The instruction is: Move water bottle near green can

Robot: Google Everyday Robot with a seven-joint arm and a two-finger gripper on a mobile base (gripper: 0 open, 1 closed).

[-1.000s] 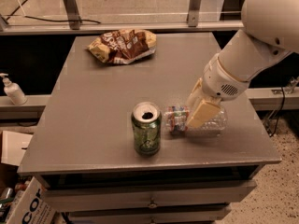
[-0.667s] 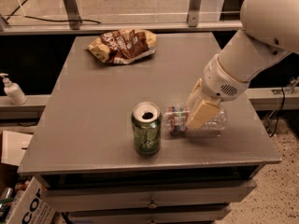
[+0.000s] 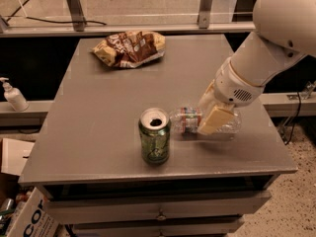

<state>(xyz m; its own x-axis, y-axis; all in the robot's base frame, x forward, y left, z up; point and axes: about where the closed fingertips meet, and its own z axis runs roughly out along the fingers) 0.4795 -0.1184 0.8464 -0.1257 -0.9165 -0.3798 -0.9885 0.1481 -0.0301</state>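
The green can (image 3: pixel 154 137) stands upright near the front of the grey table (image 3: pixel 98 112), its silver top open. The water bottle (image 3: pixel 186 121) lies on its side just right of the can, its cap end toward the can and its label band showing. My gripper (image 3: pixel 214 117) comes down from the right onto the middle of the bottle, with one cream finger (image 3: pixel 216 119) across the bottle's front. The middle part of the bottle is hidden behind the finger.
A brown and yellow chip bag (image 3: pixel 129 48) lies at the back of the table. A white pump dispenser bottle (image 3: pixel 14 96) stands on a ledge to the left. A cardboard box (image 3: pixel 22 201) sits on the floor at lower left. Drawers run under the table front.
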